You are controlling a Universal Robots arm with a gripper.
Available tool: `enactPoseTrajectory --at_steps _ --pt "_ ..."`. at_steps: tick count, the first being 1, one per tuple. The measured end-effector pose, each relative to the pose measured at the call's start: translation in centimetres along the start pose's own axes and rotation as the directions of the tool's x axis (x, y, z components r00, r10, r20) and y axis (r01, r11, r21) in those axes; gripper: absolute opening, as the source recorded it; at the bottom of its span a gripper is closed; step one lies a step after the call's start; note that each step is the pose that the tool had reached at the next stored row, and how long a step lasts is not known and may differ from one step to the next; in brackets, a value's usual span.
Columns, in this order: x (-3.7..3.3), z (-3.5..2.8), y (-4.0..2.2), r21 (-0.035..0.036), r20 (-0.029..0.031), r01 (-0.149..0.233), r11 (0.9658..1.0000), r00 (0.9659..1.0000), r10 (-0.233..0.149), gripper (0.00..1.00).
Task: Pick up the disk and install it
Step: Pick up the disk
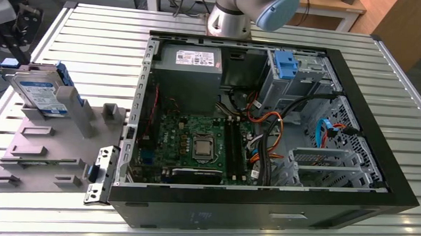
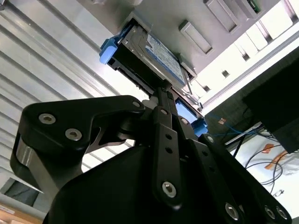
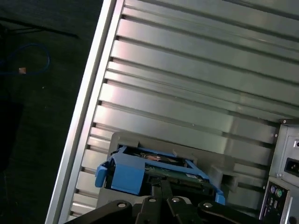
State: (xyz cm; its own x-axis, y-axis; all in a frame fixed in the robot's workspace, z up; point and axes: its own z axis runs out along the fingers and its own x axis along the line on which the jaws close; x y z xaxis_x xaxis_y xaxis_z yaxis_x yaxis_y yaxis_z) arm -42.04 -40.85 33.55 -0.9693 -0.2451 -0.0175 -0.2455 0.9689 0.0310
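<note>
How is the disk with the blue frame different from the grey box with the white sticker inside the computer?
The disk is thin and flat; the power supply is a thick box. The disk stands on edge in a grey holder outside the computer case; the power supply sits inside it. The disk has a blue frame; the power supply has none. Both are grey metal with a label.
</note>
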Motion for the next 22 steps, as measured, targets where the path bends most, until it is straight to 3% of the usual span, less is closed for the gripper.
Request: enactPoseTrajectory --at_steps 5,8,11,13,17,19,22 --pt "0.00 0.03 0.00 -0.0018 -0.0026 0.091 0.9959 0.9959 -0.091 0.11" --pt "0.00 0.04 0.00 -0.0029 -0.0042 0.146 0.9893 0.9893 -0.146 0.11" --pt "0.00 0.06 0.00 -0.0041 -0.0057 0.199 0.9801 0.9800 -0.199 0.11" --pt "0.00 0.07 0.00 -0.0050 -0.0066 0.234 0.9723 0.9723 -0.234 0.11" --pt "0.00 0.09 0.00 -0.0069 -0.0085 0.304 0.9525 0.9525 -0.304 0.11" --pt "0.00 0.10 0.00 -0.0078 -0.0094 0.339 0.9409 0.9409 -0.339 0.11" --pt "0.00 0.12 -0.01 -0.0093 -0.0106 0.390 0.9207 0.9206 -0.390 0.11"
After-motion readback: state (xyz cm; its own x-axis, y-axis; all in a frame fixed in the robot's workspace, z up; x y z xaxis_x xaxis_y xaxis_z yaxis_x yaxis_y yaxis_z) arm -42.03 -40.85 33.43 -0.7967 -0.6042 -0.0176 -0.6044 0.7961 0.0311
